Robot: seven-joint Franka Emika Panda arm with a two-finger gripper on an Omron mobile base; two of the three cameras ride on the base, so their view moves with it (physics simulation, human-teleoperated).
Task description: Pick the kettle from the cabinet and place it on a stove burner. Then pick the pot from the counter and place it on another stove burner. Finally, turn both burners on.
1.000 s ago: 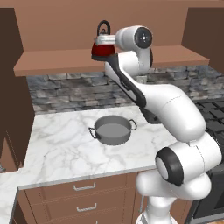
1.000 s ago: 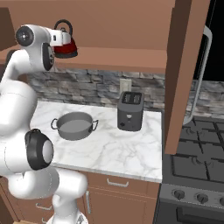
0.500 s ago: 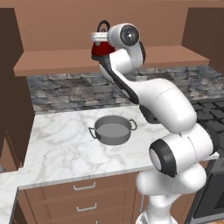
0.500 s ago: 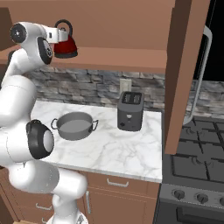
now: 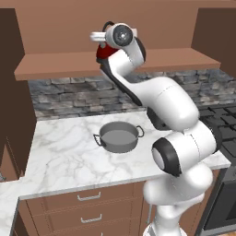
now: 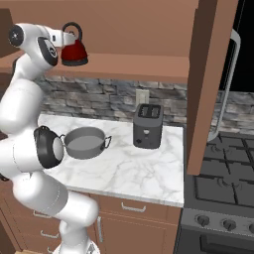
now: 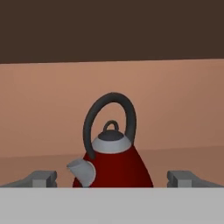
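Two risks stand out for us from here. Our gripper (image 7: 112,179) faces the kettle (image 7: 113,164) with its jaws wide apart, one finger on each side of the red body and nothing clamped. The kettle stands upright on the cabinet (image 6: 149,67) shelf, near its front edge in the right base view. If we push in too far before closing, the palm could shove the kettle back or tip it. If we close low on the rounded body instead of the handle, the glossy surface may slip out as we lift. Its spout points toward one finger, so closing could also twist it.

Since half a second ago, the wrist has swung further left in the left base view and the hand now lines up level with the kettle. The kettle and the pot (image 5: 119,137) on the counter (image 5: 60,159) have not moved, and the jaws stay fully apart.
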